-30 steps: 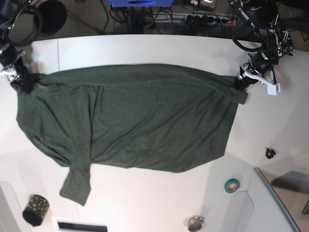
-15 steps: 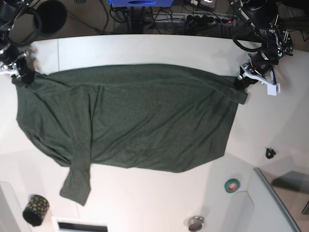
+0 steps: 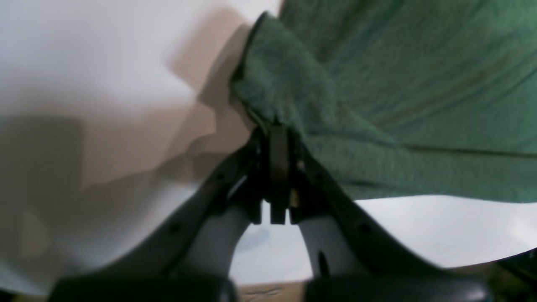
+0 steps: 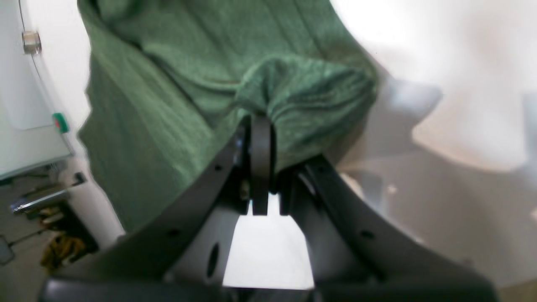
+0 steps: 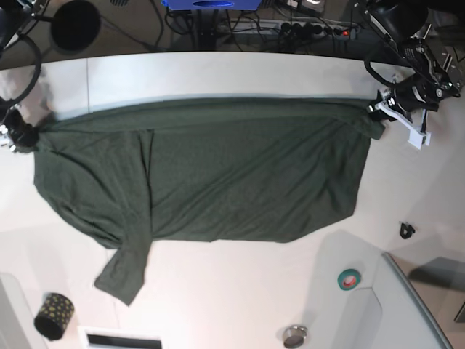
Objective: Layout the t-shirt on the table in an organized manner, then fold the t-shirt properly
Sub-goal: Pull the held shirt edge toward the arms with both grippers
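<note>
We count one t-shirt (image 5: 218, 182), two grippers, one roll of green tape (image 5: 349, 278), one dotted black cup (image 5: 54, 315) and one small metal cap (image 5: 294, 336). The shirt lies spread across the white table (image 5: 218, 73), its top edge pulled taut between our grippers. Our left gripper (image 5: 381, 113) is clamped on one corner, our right gripper (image 5: 18, 134) on the other (jaws together on bunched fabric). Bare tabletop lies beyond the shirt's top edge; the small items sit below it.
</note>
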